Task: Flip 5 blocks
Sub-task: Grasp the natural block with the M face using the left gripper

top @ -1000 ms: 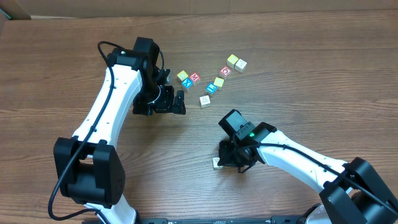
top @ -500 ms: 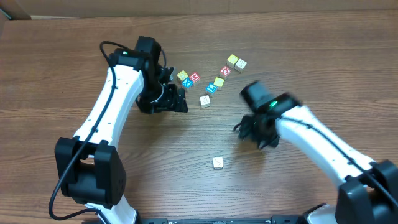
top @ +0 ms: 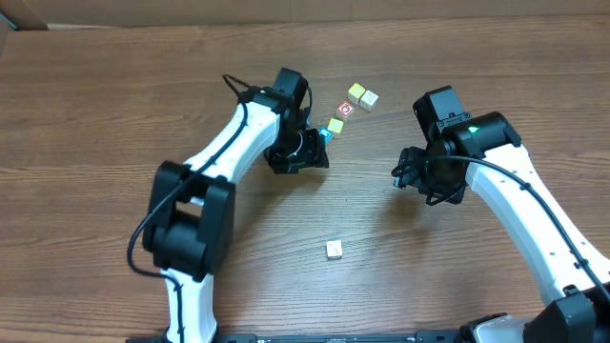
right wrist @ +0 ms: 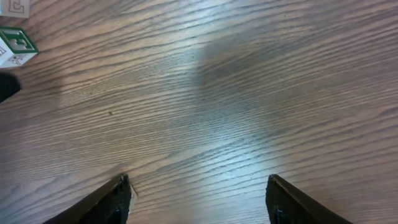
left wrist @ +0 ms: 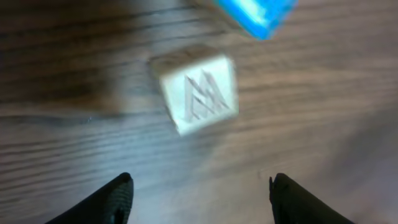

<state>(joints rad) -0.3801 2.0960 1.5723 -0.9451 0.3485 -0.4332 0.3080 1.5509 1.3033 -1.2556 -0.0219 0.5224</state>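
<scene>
A: Overhead first: the left fingers [top: 315,157] sit right at the cluster, upper centre, covering part of it; a yellow-green block [top: 335,125] and a red block [top: 345,110] show just up-right of them; a lone block [top: 334,250] lies apart, lower centre of the tabletop [top: 114,114].

B: And the right fingers [top: 408,177] hang over bare wood at right-centre, well apart from every block; the left arm's clearly nearer.

A: Left wrist view: fingers spread, nothing between them; the pale block [left wrist: 199,93] lies dead ahead, centred on the gap, slightly skewed; a blue block [left wrist: 255,12] just beyond, top edge.

B: A cube, so no long axis; straight forward should do it, I'd say.

A: Right wrist: fingers wide, empty; a green-lettered block [right wrist: 15,46] far upper left.
</scene>
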